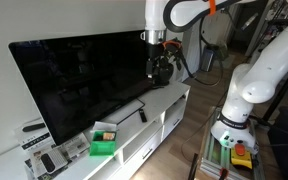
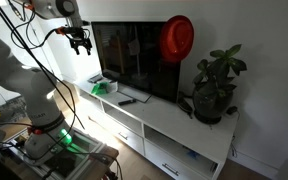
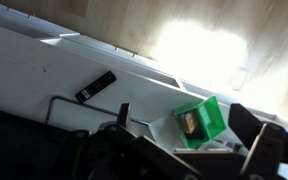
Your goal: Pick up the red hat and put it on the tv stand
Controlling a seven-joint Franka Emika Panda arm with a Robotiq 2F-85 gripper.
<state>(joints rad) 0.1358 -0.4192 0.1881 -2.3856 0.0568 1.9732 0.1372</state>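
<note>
Three views inspected.

In an exterior view, the gripper (image 1: 156,42) hangs high in front of the far end of the black TV (image 1: 79,80), with a potted plant (image 1: 162,68) well beyond it. The tv stand (image 1: 169,100) runs beneath, and a green box (image 1: 104,141) sits on its near end. The jaw spread cannot be read here.

In an exterior view from the opposite end, the red hat (image 2: 177,38) is perched on the TV's upper corner, above the plant (image 2: 214,90). It is well apart from the gripper (image 2: 81,40), which hangs in the air beyond the screen's other edge, over the green box (image 2: 104,87). The fingers are too small to judge.

The wrist view looks down on the white stand top (image 3: 34,60), a black remote (image 3: 95,87) and the green box (image 3: 202,118). Gripper parts are dark and blurred along the lower edge, so I cannot tell the opening or whether it holds anything.
</note>
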